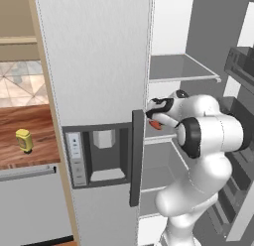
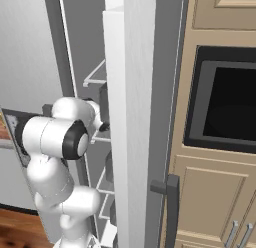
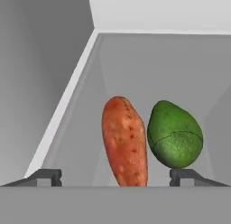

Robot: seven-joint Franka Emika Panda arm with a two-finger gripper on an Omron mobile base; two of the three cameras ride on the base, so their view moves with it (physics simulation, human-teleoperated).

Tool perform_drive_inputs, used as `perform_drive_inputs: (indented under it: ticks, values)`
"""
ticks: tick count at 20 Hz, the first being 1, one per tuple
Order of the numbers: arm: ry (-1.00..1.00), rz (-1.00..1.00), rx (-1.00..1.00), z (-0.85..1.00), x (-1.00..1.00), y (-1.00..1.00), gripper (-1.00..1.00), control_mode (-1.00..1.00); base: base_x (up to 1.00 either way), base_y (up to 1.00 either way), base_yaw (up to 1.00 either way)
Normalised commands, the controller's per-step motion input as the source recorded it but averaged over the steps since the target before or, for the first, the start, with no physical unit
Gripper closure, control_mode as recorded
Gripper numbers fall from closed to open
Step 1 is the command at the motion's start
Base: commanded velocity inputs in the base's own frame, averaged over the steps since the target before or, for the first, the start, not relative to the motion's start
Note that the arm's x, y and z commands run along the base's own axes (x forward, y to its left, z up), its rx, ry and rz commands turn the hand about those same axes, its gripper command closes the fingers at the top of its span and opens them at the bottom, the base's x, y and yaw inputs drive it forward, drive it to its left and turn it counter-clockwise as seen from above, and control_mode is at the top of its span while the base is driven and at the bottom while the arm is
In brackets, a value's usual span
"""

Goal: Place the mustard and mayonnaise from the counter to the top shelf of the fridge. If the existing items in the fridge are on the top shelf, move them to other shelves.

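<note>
Hiding most of the sweet potato: white arm [image 1: 208, 131].

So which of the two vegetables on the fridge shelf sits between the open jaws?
The orange-red sweet potato: it stands in the gap between the gripper fingertips. The green vegetable sits beside it, over the right-hand fingertip.

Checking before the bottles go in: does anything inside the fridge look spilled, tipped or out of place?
Nothing spilled or damaged. In the hand view the sweet potato and the green vegetable sit side by side on a grey shelf, apparently touching. The open claw faces them. The mustard stands upright on the counter.
</note>
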Motion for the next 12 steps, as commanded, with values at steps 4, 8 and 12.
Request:
perform_drive_inputs:
  ticks: [4,8,12]
  values:
    - [-0.09,0.00,0.07,0.93,-0.79,0.00,-1.00,-1.00,0.00,0.00,0.00]
    - [-0.13,-0.01,0.03,0.69,-1.00,0.00,-1.00,-1.00,0.00,0.00,0.00]
    - [-0.14,-0.04,0.00,0.51,-1.00,0.00,-1.00,-1.00,0.00,0.00,0.00]
